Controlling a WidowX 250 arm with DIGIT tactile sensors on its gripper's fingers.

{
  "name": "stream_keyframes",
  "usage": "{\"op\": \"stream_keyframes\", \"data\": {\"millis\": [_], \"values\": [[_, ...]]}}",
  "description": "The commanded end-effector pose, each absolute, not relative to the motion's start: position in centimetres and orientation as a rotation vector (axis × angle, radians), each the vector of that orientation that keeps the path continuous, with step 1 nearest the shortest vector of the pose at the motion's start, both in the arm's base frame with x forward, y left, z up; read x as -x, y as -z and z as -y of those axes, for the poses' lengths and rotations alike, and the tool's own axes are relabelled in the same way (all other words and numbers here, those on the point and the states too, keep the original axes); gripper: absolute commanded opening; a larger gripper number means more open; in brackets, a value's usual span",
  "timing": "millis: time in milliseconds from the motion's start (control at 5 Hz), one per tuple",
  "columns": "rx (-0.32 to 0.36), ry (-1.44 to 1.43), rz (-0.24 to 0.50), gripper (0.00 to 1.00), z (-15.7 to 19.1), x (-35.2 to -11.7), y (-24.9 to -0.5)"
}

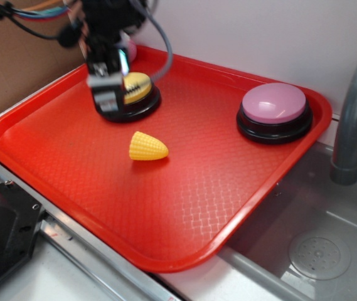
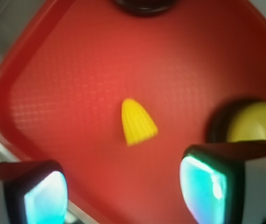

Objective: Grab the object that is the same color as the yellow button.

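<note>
Lying alone mid-tray: small yellow cone-shaped plastic corn piece (image 1: pixel 148 147) with bumpy kernel rows, on the red plastic tray (image 1: pixel 165 213).
Black gripper (image 1: pixel 108 94) hovering spread apart and empty, blurring and partly covering the yellow-domed black-based button (image 1: pixel 137 88); pink-domed button (image 1: pixel 273 103) sitting well apart.

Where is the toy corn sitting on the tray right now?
In the exterior view the toy corn lies near the middle of the red tray, just in front of the yellow button and apart from it, untouched by the tool.
</note>
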State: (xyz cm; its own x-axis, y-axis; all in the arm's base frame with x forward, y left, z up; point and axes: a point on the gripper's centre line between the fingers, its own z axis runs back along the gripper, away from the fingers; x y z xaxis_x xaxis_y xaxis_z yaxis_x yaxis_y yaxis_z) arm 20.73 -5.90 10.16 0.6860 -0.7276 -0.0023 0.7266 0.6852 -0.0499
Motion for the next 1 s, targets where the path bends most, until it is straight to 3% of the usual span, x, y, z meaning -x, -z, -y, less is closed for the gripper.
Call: {"op": "stream_keyframes", "data": {"millis": [0, 400, 600, 800], "values": [[0.075, 1.043, 0.047, 1.0, 6.7, -22.4, -5.6], [0.096, 1.141, 0.027, 1.0, 6.4, -22.3, -2.8], [0.073, 1.165, 0.005, 0.78, 6.3, -21.8, -2.1], [0.076, 1.178, -0.008, 0.0, 6.3, -21.8, -2.0]]}}
